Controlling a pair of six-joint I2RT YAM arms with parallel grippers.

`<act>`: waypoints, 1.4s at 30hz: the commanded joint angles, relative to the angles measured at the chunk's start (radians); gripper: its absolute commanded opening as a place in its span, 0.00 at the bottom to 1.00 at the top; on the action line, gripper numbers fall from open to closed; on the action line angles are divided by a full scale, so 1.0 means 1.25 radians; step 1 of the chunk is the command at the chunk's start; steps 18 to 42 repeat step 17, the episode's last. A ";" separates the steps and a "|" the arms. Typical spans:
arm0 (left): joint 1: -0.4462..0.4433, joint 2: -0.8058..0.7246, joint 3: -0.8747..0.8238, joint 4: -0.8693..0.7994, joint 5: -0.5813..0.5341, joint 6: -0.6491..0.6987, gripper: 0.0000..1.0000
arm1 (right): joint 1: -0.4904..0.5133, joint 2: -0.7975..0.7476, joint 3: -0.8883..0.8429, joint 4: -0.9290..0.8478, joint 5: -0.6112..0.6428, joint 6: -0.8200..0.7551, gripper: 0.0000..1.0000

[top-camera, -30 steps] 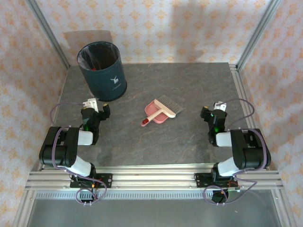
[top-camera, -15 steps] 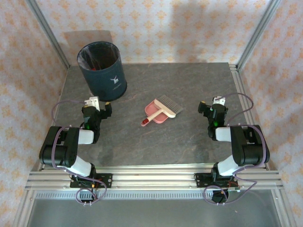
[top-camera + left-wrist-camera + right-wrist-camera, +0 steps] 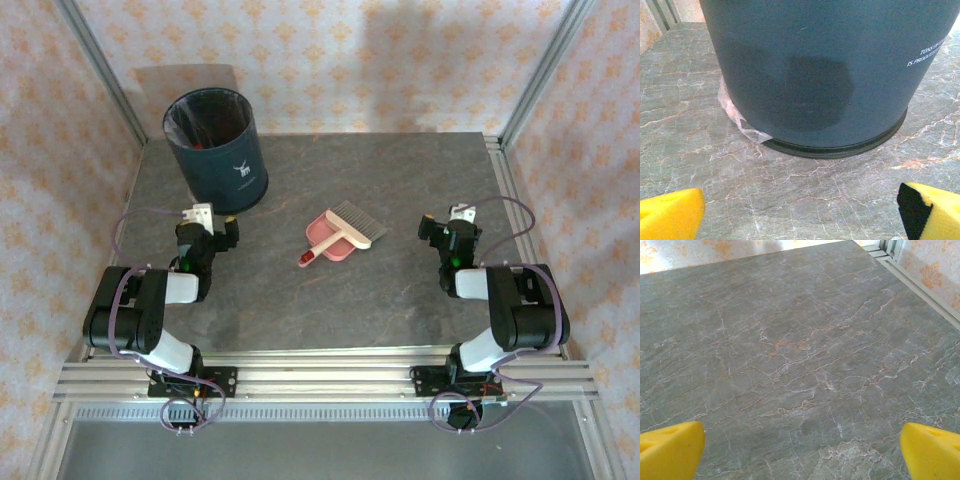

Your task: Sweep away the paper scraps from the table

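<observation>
The table point(image 3: 400, 190) is dark grey marbled stone, and its surface shows no loose pieces. A few small red bits of the paper scraps point(image 3: 199, 144) show inside the dark bin point(image 3: 215, 150). My left gripper point(image 3: 212, 229) rests low at the left, open and holding nothing. In the left wrist view its yellow fingertips point(image 3: 670, 212) stand wide apart, facing the bin's wall point(image 3: 810, 75) close ahead. My right gripper point(image 3: 447, 229) rests at the right, also open. Its fingertips point(image 3: 932, 450) frame bare stone point(image 3: 800, 365).
A pink dustpan point(image 3: 322, 236) with a grey-bristled brush point(image 3: 357, 224) lying across it sits mid-table between the arms. A clear liner edge point(image 3: 737, 117) sticks out under the bin. Aluminium rails point(image 3: 505, 190) edge the table, with patterned walls behind.
The right gripper has opened wider and its wrist has shifted slightly left and back. The left gripper has nudged slightly to the right. Dustpan, brush and bin are unmoved.
</observation>
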 commanded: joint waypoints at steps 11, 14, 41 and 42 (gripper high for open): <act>-0.006 0.003 0.018 -0.010 0.001 0.017 1.00 | -0.005 0.001 0.007 0.002 0.003 -0.002 0.99; -0.006 0.002 0.018 -0.009 0.001 0.016 1.00 | -0.005 0.003 0.007 0.002 0.003 -0.002 0.99; -0.006 0.001 0.017 -0.007 0.001 0.016 1.00 | -0.005 0.002 0.006 0.002 0.003 -0.003 0.99; -0.006 0.001 0.017 -0.007 0.001 0.016 1.00 | -0.005 0.002 0.006 0.002 0.003 -0.003 0.99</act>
